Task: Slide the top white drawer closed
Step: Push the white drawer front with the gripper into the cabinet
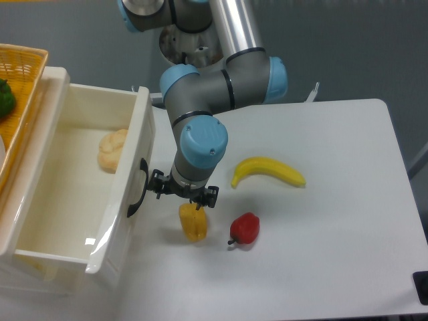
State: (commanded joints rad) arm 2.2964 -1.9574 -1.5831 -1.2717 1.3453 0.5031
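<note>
Beside the black handle (136,189) of the top white drawer (73,194), the gripper (182,194) hangs low from the bent arm, empty and wide open. That drawer stands pulled out at the table's (321,221) left, holding a pale bread roll (112,149).
</note>
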